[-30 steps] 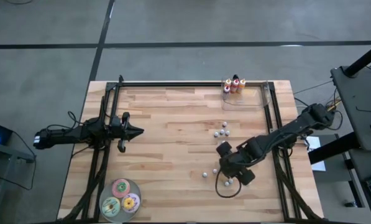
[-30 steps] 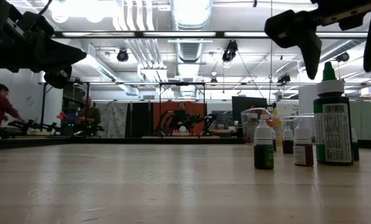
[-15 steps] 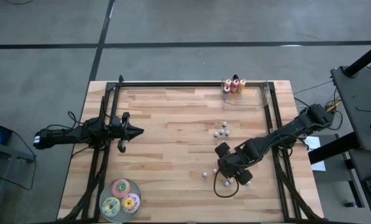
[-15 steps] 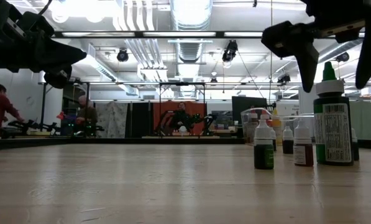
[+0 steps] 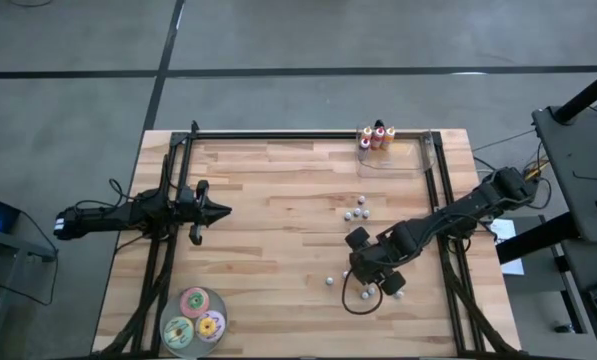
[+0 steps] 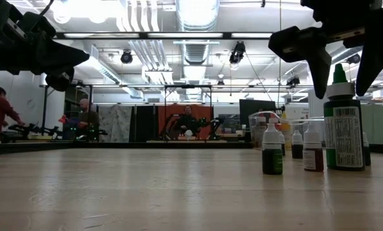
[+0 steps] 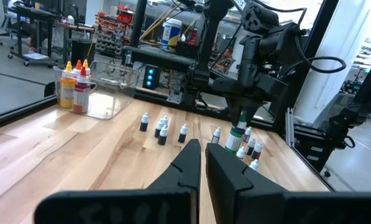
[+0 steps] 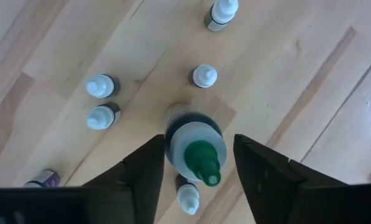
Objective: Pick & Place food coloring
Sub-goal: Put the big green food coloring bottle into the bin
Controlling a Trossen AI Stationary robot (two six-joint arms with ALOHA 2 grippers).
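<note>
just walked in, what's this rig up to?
The right gripper has come down over a green-capped food coloring bottle standing among smaller white-capped bottles on the wooden table. Its jaws are open on either side of the cap, not yet closed. The left gripper waits at the table's left side, jaws shut. A clear tray sits at the far edge.

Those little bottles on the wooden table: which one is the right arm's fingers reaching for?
The tall dark bottle with the green pointed cap, standing between the right gripper's open fingers. It is bigger than the small white-capped bottles around it.

tall bottle (image 8: 193, 144) between right claw (image 8: 194, 165) fingers, small bottles (image 8: 102, 86) around
</note>
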